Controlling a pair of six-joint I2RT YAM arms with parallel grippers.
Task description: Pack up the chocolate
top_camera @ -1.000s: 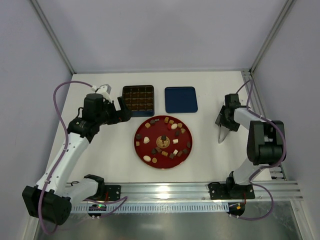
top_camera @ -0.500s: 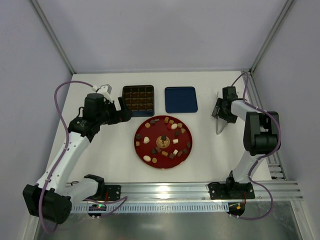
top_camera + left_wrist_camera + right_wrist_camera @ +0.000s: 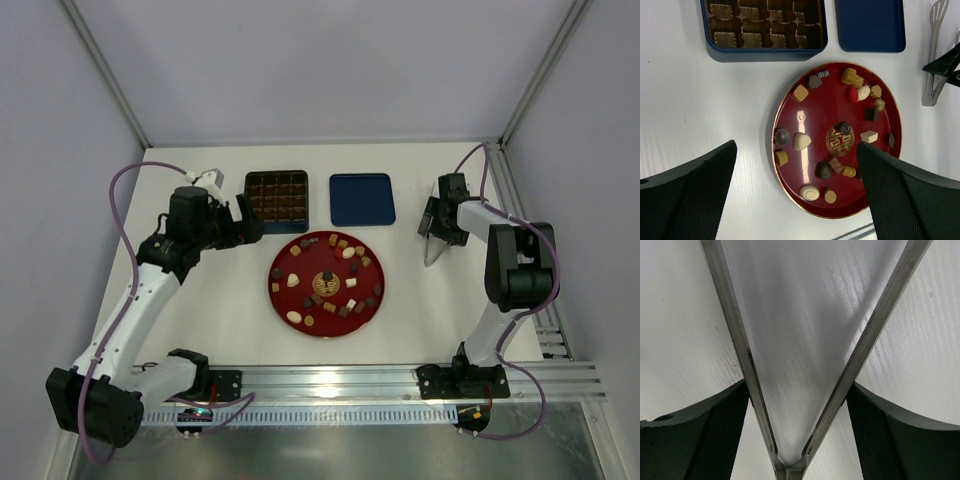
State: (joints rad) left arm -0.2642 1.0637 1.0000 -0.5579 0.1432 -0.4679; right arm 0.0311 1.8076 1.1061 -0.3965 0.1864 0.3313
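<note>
Since a second ago the right gripper (image 3: 433,225) has slid farther back and left towards the lid (image 3: 362,198), carrying the tongs (image 3: 932,60) with it. Its fingers sit clamped on the two steel arms of the tongs near the hinge. The left gripper (image 3: 247,224) has not shifted; it hangs above the bench (image 3: 700,100) with its fingers wide apart and nothing between them.

All the chocolate (image 3: 801,141) lies loose on the red plate (image 3: 827,107), just in front of the tin (image 3: 765,54).

Each piece looks small and light, hard on the outside but likely brittle, and glossy enough to slip. A firm squeeze could crack or mark one. I would take each piece low across its widest part with the tong tips, on the flat sides where it has them. The round and oval ones may roll away.

I count about twenty-four pieces: twelve dark or brown, eight light brown or gold, four cream-white. A small red bit may be one more.

Otherwise I see one plate, one tin, one lid and one pair of tongs. Whether the tin's compartments hold anything, I cannot tell.
</note>
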